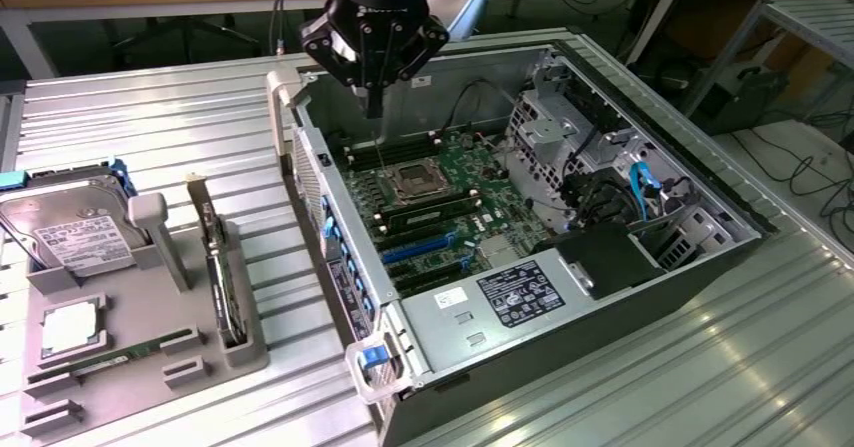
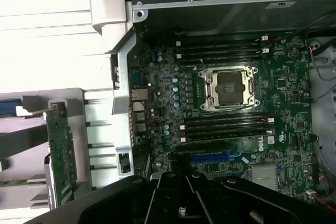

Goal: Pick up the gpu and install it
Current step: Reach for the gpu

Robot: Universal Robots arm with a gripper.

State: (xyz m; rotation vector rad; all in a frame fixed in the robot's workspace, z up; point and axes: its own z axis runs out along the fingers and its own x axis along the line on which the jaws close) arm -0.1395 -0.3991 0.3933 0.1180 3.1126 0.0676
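Holder (image 1: 200, 362): grey, on slatted table (image 1: 641, 367), exterior view's left, just beside case (image 1: 310, 172).
Gpu (image 1: 216, 267): upright on edge in holder's slot nearest case; hard drive (image 1: 74, 232) and memory stick (image 1: 100, 359) on holder's other side.
Case: side open, walls rim motherboard (image 1: 461, 207); blue slots (image 1: 420, 252) bare, cables (image 1: 641, 192) crowd exterior view's right.
Gripper (image 1: 375, 110): above case's far end, near socket (image 1: 411, 179), fingers closed on nothing, well apart from gpu.
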